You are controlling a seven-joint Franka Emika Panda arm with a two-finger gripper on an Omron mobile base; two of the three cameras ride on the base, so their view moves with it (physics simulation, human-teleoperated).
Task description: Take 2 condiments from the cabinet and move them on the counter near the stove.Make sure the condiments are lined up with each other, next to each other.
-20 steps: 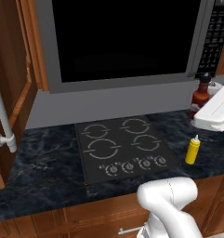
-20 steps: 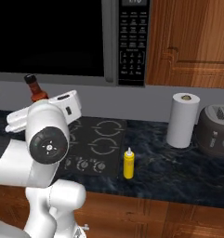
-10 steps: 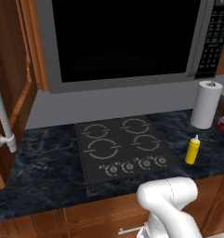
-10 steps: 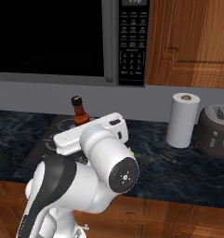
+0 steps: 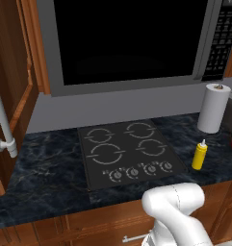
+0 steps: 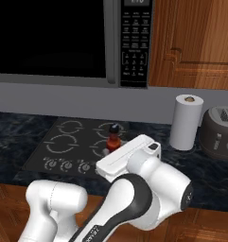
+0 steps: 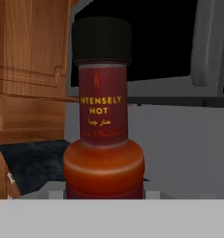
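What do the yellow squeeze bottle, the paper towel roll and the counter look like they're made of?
Yellow squeeze bottle: probably soft plastic, matte, with a white pointed nozzle.
Paper towel roll: white paper around a brownish, likely cardboard, core.
Counter: polished stone, seemingly, dark blue-black with pale veining.

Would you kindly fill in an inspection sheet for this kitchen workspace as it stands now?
Surface: dark marbled counter, with the stove set into it.
Job's things: yellow squeeze bottle upright on the counter right of the stove; red sauce bottle upright in the gripper; cabinet door at the left edge.
Clutter: paper towel roll and toaster.
Gripper: gripper shut on the red sauce bottle, to the right of the stove.
Cables: nothing seen.
Surroundings: microwave over the stove.
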